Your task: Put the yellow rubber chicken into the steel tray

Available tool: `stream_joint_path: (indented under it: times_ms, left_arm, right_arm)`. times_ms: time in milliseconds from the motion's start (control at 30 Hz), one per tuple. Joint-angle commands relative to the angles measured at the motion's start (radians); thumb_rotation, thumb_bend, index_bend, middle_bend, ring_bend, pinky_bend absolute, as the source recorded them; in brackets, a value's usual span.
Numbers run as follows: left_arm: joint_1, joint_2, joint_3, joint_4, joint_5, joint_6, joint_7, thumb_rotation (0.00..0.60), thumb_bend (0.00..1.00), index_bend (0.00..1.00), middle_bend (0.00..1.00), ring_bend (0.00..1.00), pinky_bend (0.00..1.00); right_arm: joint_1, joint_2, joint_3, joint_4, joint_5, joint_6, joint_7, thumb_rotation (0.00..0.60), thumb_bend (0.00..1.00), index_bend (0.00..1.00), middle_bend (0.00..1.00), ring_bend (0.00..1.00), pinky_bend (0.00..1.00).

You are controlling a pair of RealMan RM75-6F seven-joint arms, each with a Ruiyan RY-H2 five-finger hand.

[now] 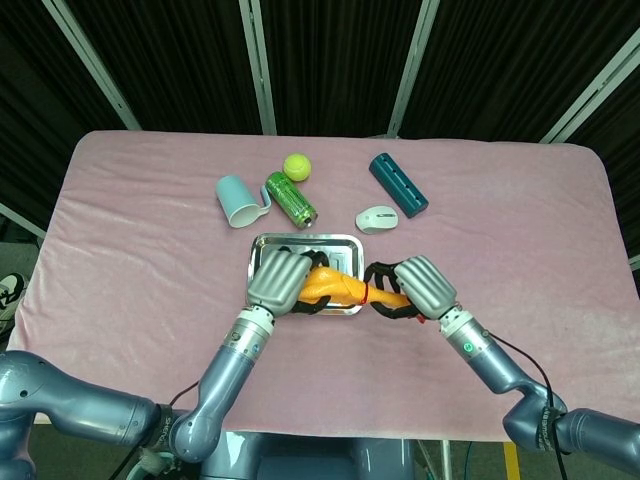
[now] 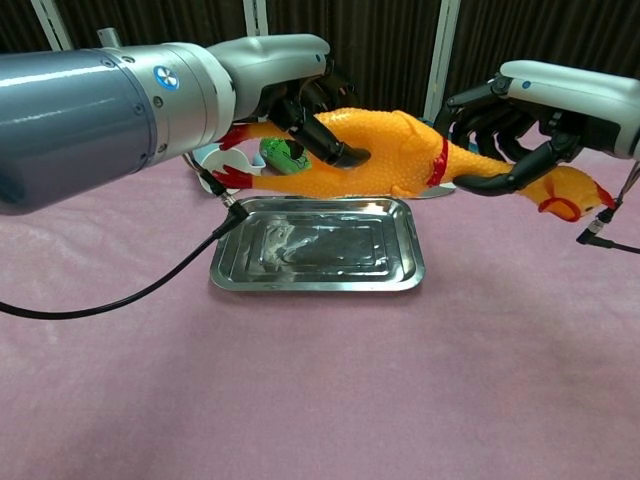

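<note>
The yellow rubber chicken [image 2: 390,160] [image 1: 335,288] hangs level in the air above the steel tray [image 2: 318,245] [image 1: 305,244], clear of it. My left hand [image 2: 300,95] [image 1: 280,279] grips its body near the red feet, fingers wrapped over the back. My right hand [image 2: 520,120] [image 1: 415,287] holds the neck behind the red collar, with the head and beak sticking out to the right. The tray lies flat on the pink cloth and holds nothing.
Behind the tray lie a green can [image 1: 291,198], a light blue cup [image 1: 238,200], a yellow-green ball [image 1: 297,166], a white mouse [image 1: 377,218] and a teal cylinder [image 1: 398,183]. A black cable [image 2: 120,290] hangs from my left wrist above the cloth.
</note>
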Motion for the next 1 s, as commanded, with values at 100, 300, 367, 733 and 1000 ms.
stream_joint_path:
  times_ms: [100,300,367,733,1000]
  left_arm:
    - [0.004,0.027,-0.002,-0.013,-0.021,-0.017,0.009,0.6,0.07,0.06,0.24,0.41,0.36]
    - [0.008,0.037,-0.005,-0.014,-0.017,-0.018,0.002,0.6,0.07,0.03,0.22,0.39,0.36]
    - [0.008,0.038,-0.005,-0.014,-0.013,-0.017,0.002,0.6,0.07,0.04,0.22,0.39,0.36]
    - [-0.006,0.02,-0.004,0.004,-0.032,-0.028,0.016,0.6,0.2,0.16,0.27,0.39,0.36]
    - [-0.029,-0.006,-0.013,0.015,-0.052,-0.034,0.032,0.6,0.43,0.32,0.44,0.45,0.36]
  right_arm:
    - [0.001,0.0,0.001,0.011,0.004,-0.001,0.01,0.6,0.63,0.85,0.69,0.7,0.85]
    - [0.002,0.002,0.001,0.022,0.006,-0.001,0.021,0.6,0.63,0.85,0.69,0.7,0.85]
    - [0.002,0.002,0.0,0.023,0.006,-0.001,0.024,0.6,0.64,0.85,0.69,0.7,0.85]
    - [0.0,0.009,-0.003,0.013,-0.007,0.015,0.046,0.6,0.63,0.86,0.69,0.7,0.85]
    - [0.0,0.014,-0.009,0.003,-0.017,0.023,0.048,0.6,0.63,0.87,0.69,0.7,0.85]
